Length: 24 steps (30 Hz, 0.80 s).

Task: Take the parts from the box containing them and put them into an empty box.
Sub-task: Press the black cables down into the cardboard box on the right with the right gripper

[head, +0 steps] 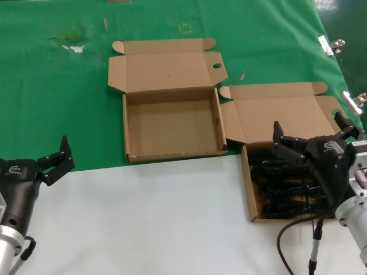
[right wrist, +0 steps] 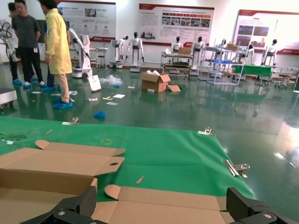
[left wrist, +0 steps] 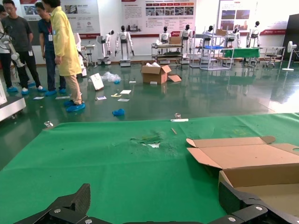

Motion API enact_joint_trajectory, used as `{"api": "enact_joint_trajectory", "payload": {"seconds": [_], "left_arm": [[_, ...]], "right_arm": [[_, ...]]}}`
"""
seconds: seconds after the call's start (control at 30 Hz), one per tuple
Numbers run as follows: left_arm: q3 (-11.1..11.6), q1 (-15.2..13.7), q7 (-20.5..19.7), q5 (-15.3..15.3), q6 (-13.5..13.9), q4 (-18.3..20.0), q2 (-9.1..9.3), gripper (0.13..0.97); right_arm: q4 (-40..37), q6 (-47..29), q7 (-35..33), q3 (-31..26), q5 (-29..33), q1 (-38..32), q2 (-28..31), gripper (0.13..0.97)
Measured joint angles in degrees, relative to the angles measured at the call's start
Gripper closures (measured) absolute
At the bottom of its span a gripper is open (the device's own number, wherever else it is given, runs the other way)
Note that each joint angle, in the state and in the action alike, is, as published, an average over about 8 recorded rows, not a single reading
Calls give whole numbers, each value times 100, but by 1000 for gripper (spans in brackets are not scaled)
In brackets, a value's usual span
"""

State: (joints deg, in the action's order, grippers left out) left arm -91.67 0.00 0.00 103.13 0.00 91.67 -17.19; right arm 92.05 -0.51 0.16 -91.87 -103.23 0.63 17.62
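Head view: we see two open cardboard boxes lying flat on the green cloth (head: 51, 114), lids hinged back toward the far side. The empty box (head: 172, 123) sits centre, tray squarish, lid ear with a round hole on its right. The box with parts (head: 281, 166) lies to its right and nearer us, their corners almost touching; its tray reaches onto the white sheet (head: 143, 217). Black parts (head: 281, 183) fill it, a tangle we can't separate into pieces. The right gripper (head: 312, 133) hovers over that tray, fingers spread, grasping nothing we can see; its body hides the tray's right side, and a black cable (head: 298, 226) loops below it. The left gripper (head: 57, 160) is parked at the left, above the cloth's edge, fingers released, well apart from both boxes. Metal clips (head: 330, 44) hold the cloth's right edge.

Left wrist view: we see the left gripper's fingertips (left wrist: 70, 205) cut off at the frame edge, spread wide. Beyond, green cloth with a torn patch (left wrist: 147, 140), the empty box's lid partly cut off. Behind is a hall: people (left wrist: 63, 51), white robots (left wrist: 124, 42), a carton (left wrist: 156, 73) on the glossy floor.

Right wrist view: spread fingertips (right wrist: 74, 207) again, both lids, the holed ear (right wrist: 112, 163), clips (right wrist: 238, 167). Trays mostly hidden here.
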Motion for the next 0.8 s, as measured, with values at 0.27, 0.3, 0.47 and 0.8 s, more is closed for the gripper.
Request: {"api": "enact_joint_trajectory", "payload": {"seconds": [0.27, 0.3, 0.47, 0.8], "left_arm": [[0, 0, 0, 0, 0, 0, 0, 132], [0, 0, 0, 0, 0, 0, 0, 132], [0, 0, 0, 0, 0, 0, 0, 132], [0, 0, 0, 0, 0, 0, 0, 132]], "right_arm": [[0, 0, 0, 0, 0, 0, 0, 129], [0, 0, 0, 0, 0, 0, 0, 129], [0, 0, 0, 0, 0, 0, 0, 129], [0, 0, 0, 0, 0, 0, 0, 129]]}}
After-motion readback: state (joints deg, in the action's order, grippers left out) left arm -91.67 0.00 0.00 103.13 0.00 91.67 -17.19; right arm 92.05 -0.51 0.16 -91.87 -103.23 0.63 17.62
